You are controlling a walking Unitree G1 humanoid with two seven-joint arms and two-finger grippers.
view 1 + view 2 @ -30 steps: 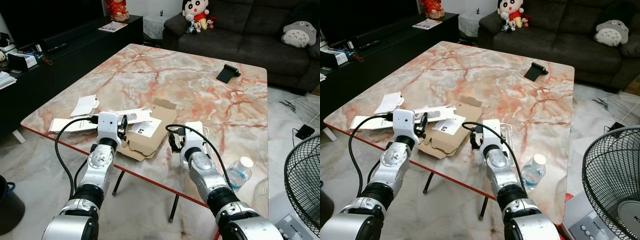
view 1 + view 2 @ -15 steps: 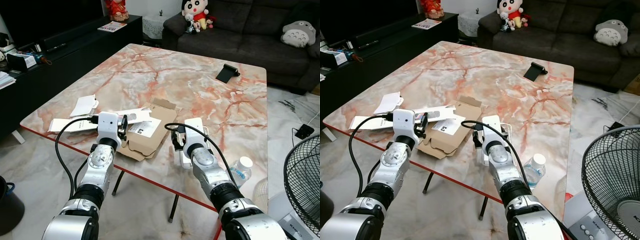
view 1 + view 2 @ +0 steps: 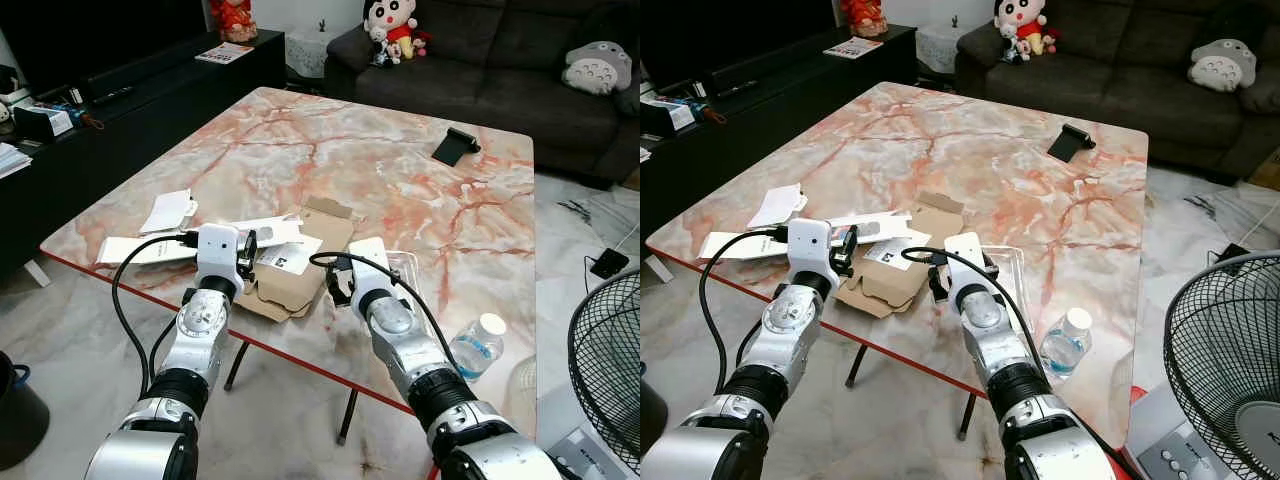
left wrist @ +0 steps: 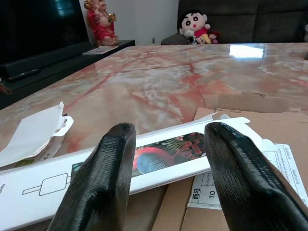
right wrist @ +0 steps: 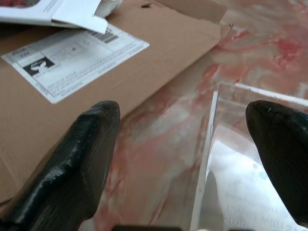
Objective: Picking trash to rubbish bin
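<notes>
**Both end effectors poised over trash**

Head view: flattened cardboard box (image 3: 300, 270) lies on the marble surface (image 3: 380, 170).

Left wrist: my left end effector (image 4: 166, 159), released, faces a white paper sleeve (image 4: 144, 161).

Right wrist: my right end effector (image 5: 185, 159), released, straddles the clear plastic tray (image 5: 240, 159)'s edge; it may slip.

Both arms reach forward; left gripper (image 4: 166, 168) and right gripper (image 5: 187, 144) have fingers spread apart.

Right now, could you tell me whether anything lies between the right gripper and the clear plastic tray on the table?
Nothing visible does. The right gripper is open just above the marble table, and the edge of the clear plastic tray already sits between its fingers. The flattened cardboard box lies beside it, not across the way.
</notes>
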